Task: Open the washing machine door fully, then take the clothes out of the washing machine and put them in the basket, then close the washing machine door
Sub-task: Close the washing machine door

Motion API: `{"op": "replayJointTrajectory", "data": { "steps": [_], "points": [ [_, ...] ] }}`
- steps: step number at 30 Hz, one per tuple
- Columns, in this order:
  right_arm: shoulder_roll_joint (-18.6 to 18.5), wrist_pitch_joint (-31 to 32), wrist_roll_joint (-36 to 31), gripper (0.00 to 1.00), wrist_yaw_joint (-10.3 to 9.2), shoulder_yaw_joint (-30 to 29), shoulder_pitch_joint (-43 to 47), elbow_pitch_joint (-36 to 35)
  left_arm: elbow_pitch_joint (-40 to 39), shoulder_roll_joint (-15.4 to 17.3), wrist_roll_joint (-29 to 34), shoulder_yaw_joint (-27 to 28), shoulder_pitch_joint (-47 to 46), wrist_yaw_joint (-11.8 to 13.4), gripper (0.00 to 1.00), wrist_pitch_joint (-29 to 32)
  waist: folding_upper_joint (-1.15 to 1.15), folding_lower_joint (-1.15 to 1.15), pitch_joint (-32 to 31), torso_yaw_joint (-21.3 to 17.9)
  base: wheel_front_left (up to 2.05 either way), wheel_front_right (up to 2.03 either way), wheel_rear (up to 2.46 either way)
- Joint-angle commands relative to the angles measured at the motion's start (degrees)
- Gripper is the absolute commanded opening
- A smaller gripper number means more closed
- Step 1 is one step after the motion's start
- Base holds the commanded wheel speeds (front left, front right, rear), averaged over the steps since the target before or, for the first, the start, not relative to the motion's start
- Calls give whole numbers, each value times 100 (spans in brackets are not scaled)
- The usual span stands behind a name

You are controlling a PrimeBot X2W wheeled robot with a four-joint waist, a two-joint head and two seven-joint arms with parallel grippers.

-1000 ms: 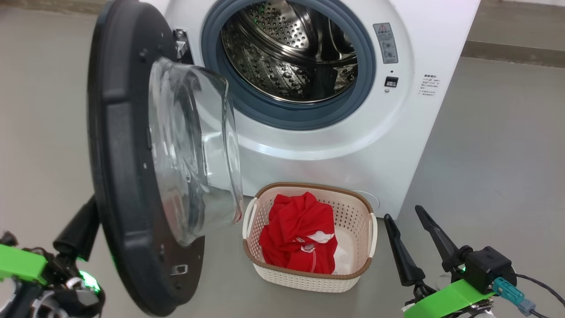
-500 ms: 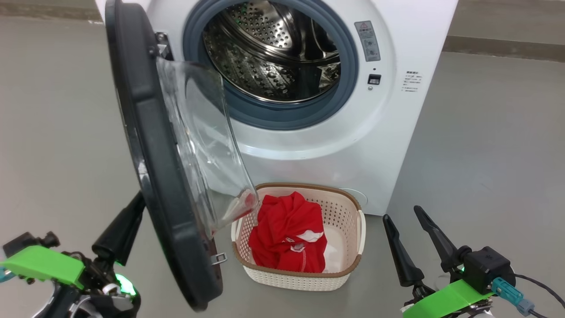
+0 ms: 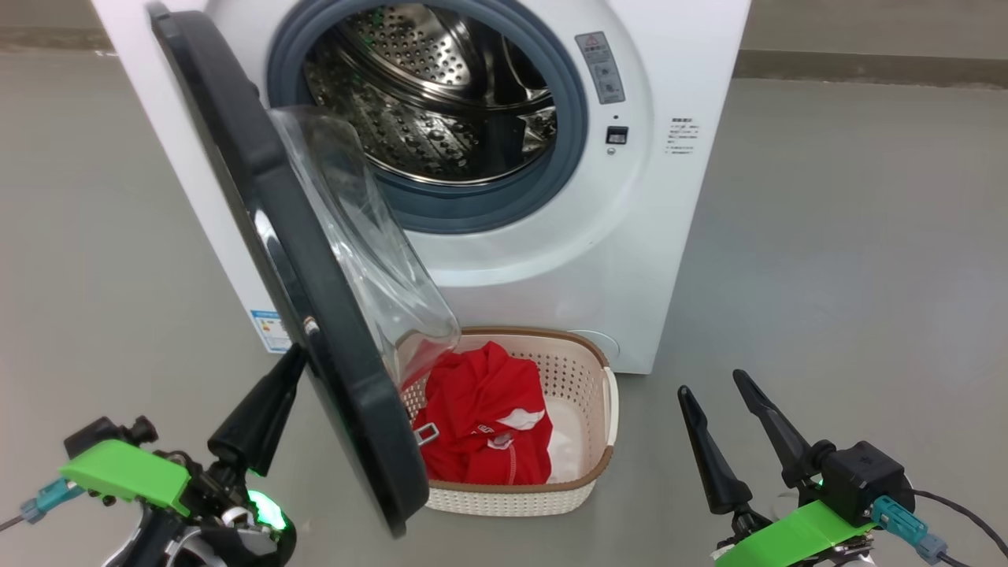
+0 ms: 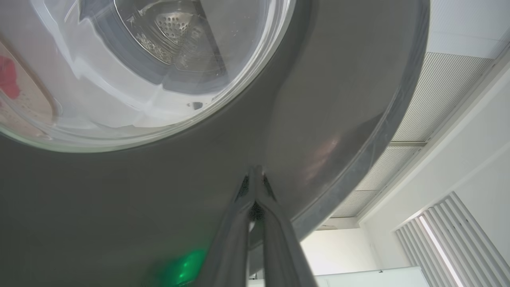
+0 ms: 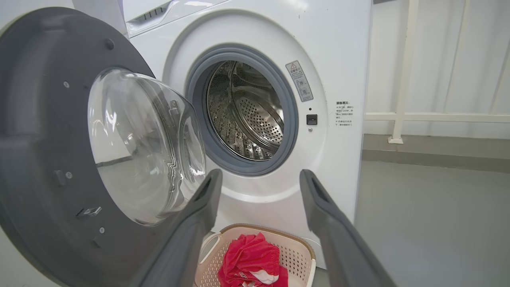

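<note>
**A:** End effector state?

**B:** My left end effector (image 4: 255, 170) is pinched tight, with nothing between the fingers. The tips sit on the outer face of the washing machine door (image 3: 315, 315), low on the black rim and close to its latch-side edge. It looks like contact. In the head view it's near left, on the left side of the door.

**A:** And the right?

**B:** My right end effector (image 3: 711, 383) is spread wide and empty. It hangs over the floor (image 3: 827, 236) at near right, well apart from the basket (image 3: 512, 498), with the fingers pointing at the washing machine (image 3: 551, 260).

**A:** Door position?

**B:** It's partly open, hinged on the left and standing out from the front at an angle. The glass bowl window (image 3: 370, 252) faces right, toward the drum (image 3: 425, 102) and the grey gasket (image 3: 568, 142). From the head view, the door's lower near edge covers the basket's left end. The latch tab (image 3: 425, 431) shows there.

**A:** Clothes?

**B:** The clothes (image 3: 480, 417) are in the basket, a red bundle with white parts lying toward its left side. The basket is on the floor just in front of the machine, below the opening. The right wrist view shows the same thing: the door is left of the opening and the red fabric is in the basket between my fingers.
</note>
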Motion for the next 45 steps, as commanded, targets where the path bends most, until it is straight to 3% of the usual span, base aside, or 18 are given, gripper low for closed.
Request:
{"op": "replayJointTrajectory", "data": {
  "steps": [1, 30, 45],
  "points": [
    [-37, -36, 38, 100, 28, 143, -221, -124, -80, 78, -92, 87, -272, -101, 0, -11, 0, 0, 22, -81, 0, 0, 0],
    [-37, -36, -4, 100, 28, 156, -507, -146, 1048, 77, -447, -746, -1712, -947, 0, -939, 0, 0, 621, -792, 0, 0, 0],
    [-37, -36, -34, 100, 28, 133, -785, -251, 1613, 77, -199, -1024, -2742, -1370, 0, -1413, 0, 0, 1261, -1162, 0, 0, 0]
  ]
}}
